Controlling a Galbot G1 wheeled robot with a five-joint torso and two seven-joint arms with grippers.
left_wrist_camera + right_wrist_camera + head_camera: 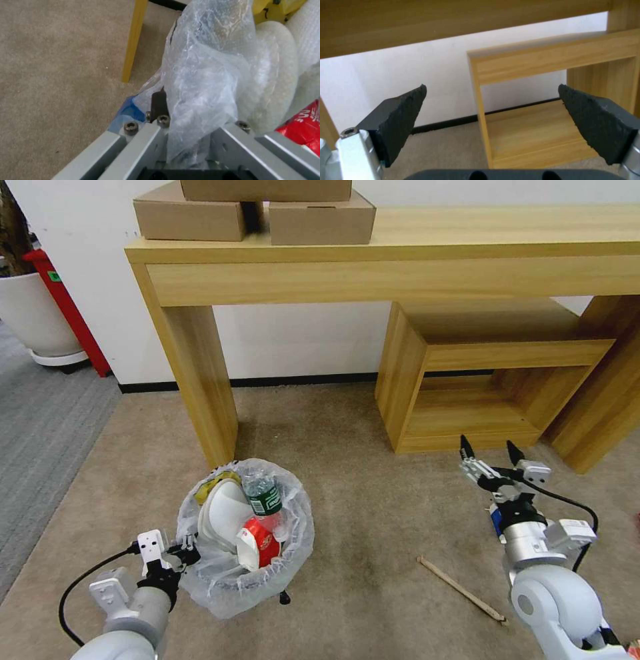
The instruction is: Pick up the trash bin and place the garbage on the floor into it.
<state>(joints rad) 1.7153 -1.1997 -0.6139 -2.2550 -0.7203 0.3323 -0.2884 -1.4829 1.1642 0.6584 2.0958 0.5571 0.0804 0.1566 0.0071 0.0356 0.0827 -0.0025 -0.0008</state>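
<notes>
The trash bin (293, 543), lined with a crinkled clear bag (206, 75), stands on the beige floor (360, 487) beside the desk leg. Inside it lie a green-labelled bottle (264, 498), a red wrapper (261, 545) (305, 125), a white rounded piece (223, 513) and a yellow wrapper (215, 481). My left gripper (185, 549) (190, 117) is shut on the bin's near-left rim, with bag plastic bunched between its fingers (159, 103). A wooden stick (461, 589) lies on the carpet at the right. My right gripper (490, 452) (492, 86) hovers open and holds nothing, beyond the stick and facing the low shelf.
A wooden desk (400, 253) with cardboard boxes (320, 220) stands ahead, its leg (200, 380) just behind the bin. A low wooden shelf unit (480, 380) (536, 57) sits under it on the right. Grey carpet (40, 433), a white planter (33, 313) and a red object (67, 307) lie far left.
</notes>
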